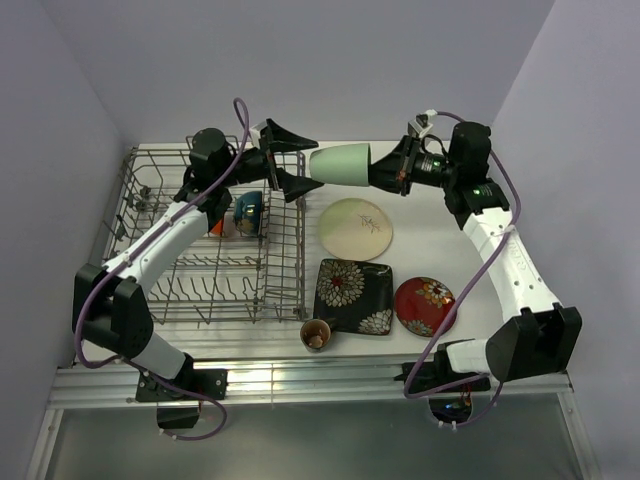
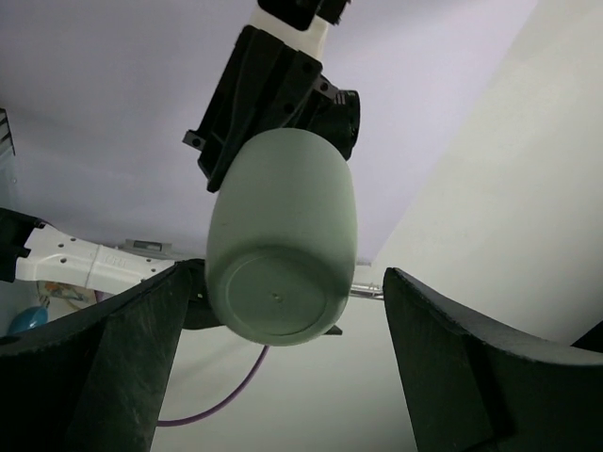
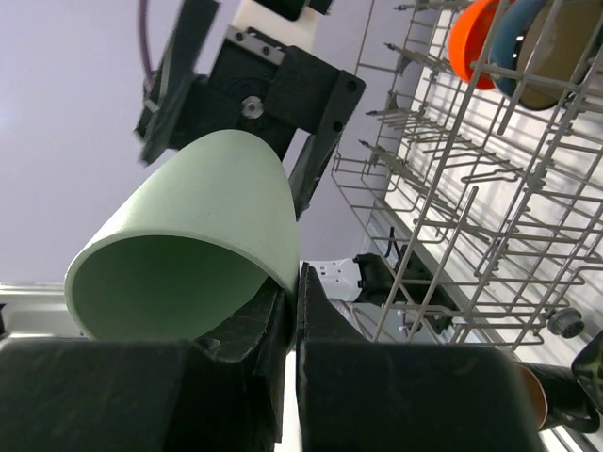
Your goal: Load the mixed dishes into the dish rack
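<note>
My right gripper (image 1: 385, 170) is shut on the rim of the green cup (image 1: 340, 165), holding it on its side in the air beside the dish rack (image 1: 200, 290). The pinch shows in the right wrist view (image 3: 297, 292), with one finger inside the cup (image 3: 188, 235). My left gripper (image 1: 303, 165) is open, its jaws on either side of the cup's base without touching. In the left wrist view the cup (image 2: 283, 245) hangs between the spread fingers (image 2: 122, 367). Orange and dark blue bowls (image 1: 245, 212) stand in the rack.
The pale green-cream plate (image 1: 356, 229), black square floral plate (image 1: 353, 295), red floral plate (image 1: 425, 305) and brown cup (image 1: 316, 334) lie on the table right of the rack. The rack's tines (image 3: 471, 188) are below the left gripper. Walls enclose the back and sides.
</note>
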`<state>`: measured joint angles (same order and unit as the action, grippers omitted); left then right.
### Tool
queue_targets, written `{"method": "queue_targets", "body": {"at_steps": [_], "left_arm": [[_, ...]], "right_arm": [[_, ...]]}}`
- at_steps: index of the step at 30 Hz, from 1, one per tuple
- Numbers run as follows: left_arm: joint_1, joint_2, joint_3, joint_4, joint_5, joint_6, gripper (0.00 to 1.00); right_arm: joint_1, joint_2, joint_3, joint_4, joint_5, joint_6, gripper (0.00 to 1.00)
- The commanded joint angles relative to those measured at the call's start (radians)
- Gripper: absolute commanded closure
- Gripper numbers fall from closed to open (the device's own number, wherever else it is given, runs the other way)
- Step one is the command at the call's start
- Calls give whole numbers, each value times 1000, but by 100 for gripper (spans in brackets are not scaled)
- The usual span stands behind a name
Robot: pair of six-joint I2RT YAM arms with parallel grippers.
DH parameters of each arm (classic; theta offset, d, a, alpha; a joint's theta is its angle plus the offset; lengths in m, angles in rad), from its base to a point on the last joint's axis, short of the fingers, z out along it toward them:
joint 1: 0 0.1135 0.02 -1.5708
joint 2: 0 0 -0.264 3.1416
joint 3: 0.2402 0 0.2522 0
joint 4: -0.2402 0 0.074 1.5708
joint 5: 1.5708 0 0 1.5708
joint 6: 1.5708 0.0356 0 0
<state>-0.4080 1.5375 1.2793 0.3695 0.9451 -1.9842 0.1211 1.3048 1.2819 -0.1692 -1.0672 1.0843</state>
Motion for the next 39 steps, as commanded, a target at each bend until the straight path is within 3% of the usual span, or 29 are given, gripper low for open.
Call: {"method": "queue_targets", "body": {"at_steps": [1, 5, 8, 11, 13, 15, 17, 18, 19, 20, 21, 24, 25, 26, 27, 28, 29, 31, 39], "left_arm": [[-14, -13, 14, 135, 9, -214, 11], [-14, -8, 25, 161, 6, -223, 13], [-15, -1, 23, 198, 3, -232, 26], [-15, 0, -3, 241, -9, -260, 56], [-14, 6, -9, 266, -14, -269, 63], [-14, 15, -9, 267, -17, -266, 82], [-8, 22, -1, 267, -17, -248, 100], [6, 24, 3, 234, -17, -234, 100], [18, 21, 14, 203, -19, -211, 100], [35, 10, 23, 156, -20, -135, 100], [79, 3, 38, 5, -22, -83, 100], [208, -11, 158, -304, -48, 216, 100], [240, -7, 239, -525, -64, 299, 100], [276, 7, 285, -634, -84, 455, 100], [335, 16, 334, -741, -136, 528, 100], [360, 32, 436, -947, -175, 604, 100], [386, 59, 489, -1045, -216, 742, 100], [452, 82, 630, -1264, -362, 847, 100], [538, 119, 882, -1627, -796, 1130, 100]], "right_arm": [[22, 17, 8, 91, -36, 25, 100], [29, 36, 8, 108, -40, 29, 100], [31, 50, 16, 114, -43, 32, 100], [37, 65, 26, 125, -50, 43, 100], [48, 77, 39, 125, -53, 45, 100], [55, 88, 43, 128, -53, 45, 97], [55, 93, 65, 50, -34, -1, 71], [52, 97, 77, 9, 2, -35, 40], [49, 100, 104, -101, 24, -110, 21], [45, 100, 114, -152, 50, -142, 9], [38, 97, 122, -194, 79, -177, 6], [8, 67, 119, -311, 188, -265, 4], [-12, 60, 113, -369, 247, -300, 4], [-20, 53, 112, -401, 275, -317, 4], [-27, 51, 112, -432, 306, -339, 5], [-31, 53, 115, -487, 349, -384, 5], [-35, 57, 116, -507, 363, -403, 5], [-35, 65, 111, -561, 387, -458, 5], [-34, 85, 24, -572, 392, -535, 7]]}}
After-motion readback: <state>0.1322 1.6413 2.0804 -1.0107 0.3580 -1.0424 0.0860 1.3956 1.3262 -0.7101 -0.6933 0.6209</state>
